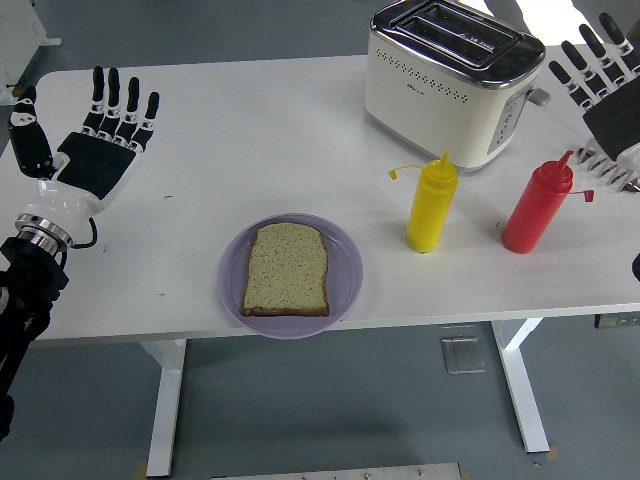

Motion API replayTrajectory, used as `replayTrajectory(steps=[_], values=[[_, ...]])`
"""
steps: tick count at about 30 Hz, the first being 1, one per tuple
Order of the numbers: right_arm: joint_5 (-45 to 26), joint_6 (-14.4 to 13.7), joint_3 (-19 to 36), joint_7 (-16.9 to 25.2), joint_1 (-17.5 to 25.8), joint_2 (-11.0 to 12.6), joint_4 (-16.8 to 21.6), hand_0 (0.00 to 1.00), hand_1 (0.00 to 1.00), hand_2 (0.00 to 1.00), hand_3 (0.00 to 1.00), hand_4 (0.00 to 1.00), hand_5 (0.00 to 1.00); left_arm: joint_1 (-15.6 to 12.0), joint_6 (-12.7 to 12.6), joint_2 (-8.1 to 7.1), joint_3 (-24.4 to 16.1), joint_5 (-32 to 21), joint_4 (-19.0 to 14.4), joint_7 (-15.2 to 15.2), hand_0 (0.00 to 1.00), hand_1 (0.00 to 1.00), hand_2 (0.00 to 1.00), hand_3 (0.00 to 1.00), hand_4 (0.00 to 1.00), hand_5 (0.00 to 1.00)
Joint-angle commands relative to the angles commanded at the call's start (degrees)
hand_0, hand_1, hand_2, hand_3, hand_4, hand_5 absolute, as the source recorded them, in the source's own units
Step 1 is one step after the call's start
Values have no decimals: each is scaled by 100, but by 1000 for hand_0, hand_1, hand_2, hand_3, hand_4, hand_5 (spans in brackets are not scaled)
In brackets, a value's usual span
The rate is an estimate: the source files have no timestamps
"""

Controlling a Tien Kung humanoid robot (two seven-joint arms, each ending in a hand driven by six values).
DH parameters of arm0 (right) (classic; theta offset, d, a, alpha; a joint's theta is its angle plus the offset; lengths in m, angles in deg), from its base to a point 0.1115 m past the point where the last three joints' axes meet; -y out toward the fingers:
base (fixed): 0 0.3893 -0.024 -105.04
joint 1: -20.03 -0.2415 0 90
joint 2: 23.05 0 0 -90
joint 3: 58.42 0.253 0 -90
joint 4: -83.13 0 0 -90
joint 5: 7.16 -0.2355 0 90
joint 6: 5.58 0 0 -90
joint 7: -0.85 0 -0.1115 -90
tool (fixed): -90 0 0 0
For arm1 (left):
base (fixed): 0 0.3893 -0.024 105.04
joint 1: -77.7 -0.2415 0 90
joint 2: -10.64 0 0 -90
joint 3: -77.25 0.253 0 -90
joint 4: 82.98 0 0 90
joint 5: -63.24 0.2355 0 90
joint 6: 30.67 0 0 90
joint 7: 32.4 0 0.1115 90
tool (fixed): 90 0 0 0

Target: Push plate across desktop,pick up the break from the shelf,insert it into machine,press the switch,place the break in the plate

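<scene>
Lilac and round, the plastic plate (291,276) is sitting at the white table's (250,130) near edge, carrying a slice of brown bread (287,269). The cream-and-chrome toaster (452,80) is standing at the far right, behind a yellow squeeze bottle (431,205) and a red squeeze bottle (537,207). The left hand (92,150) and right hand (609,100) are hovering palm-up, fingers spread, holding nothing.

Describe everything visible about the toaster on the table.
The cream-white boxy toaster with a shiny metal top stands upright at the far right of the white table. Its chrome top holds two long slots, both apparently empty. A row of small vent holes runs along its long side below the top. The narrow end facing right carries a lever knob and small controls. Nothing touches it; the yellow squeeze bottle stands in front, apart from it.
</scene>
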Motion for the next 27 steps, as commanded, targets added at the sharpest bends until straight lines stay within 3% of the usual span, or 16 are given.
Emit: replayTrajectory(steps=[27], values=[[1,-10,5,-4,14,-2,-2,834,781,765,740,730,560,5,-7,-7,43,-3,-14,-4,806,746,711,752,789,998]])
